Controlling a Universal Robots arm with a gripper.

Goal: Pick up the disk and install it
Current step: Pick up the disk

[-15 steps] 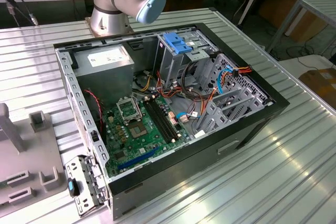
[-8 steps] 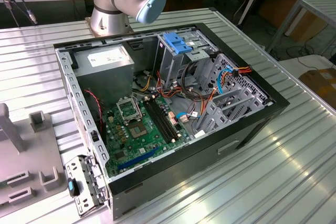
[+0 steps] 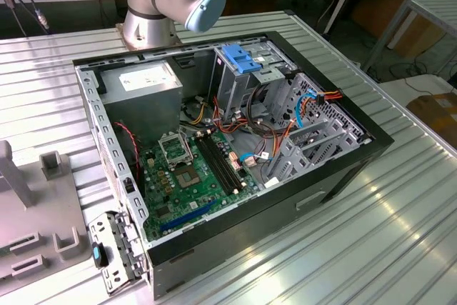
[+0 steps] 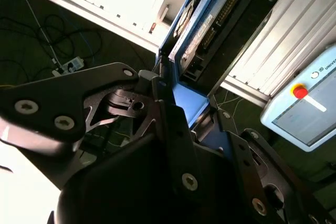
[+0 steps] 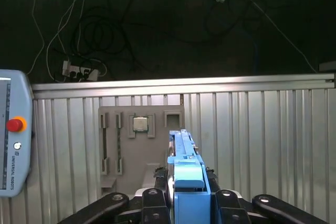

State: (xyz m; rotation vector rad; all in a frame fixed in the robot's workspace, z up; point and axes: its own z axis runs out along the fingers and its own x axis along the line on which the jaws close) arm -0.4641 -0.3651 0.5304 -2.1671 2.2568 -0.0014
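Observation:
The disk [image 5: 185, 169] is held edge-on between my gripper's [image 5: 186, 199] black fingers [image 5: 152, 200], its bright blue carrier frame facing the first wrist view. In the second wrist view the disk [image 4: 202, 22] stretches away from the gripper [image 4: 176, 95], showing grey metal, a pale label and the blue edge. The gripper is shut on the disk and holds it in the air above the ribbed metal table [image 5: 252, 129]. In the exterior view the open computer case [image 3: 343, 180] lies on its side, with the tall silver drive cage [image 3: 246, 80] at its far end.
A grey fixture plate [image 5: 157, 150] carrying a processor chip [image 5: 139, 124] lies on the table below the disk. It also sits at the exterior view's left [image 3: 36, 205]. A teach pendant [image 5: 10, 140] lies at the table's side. Past the table edge, cables trail on the dark floor [image 5: 157, 24].

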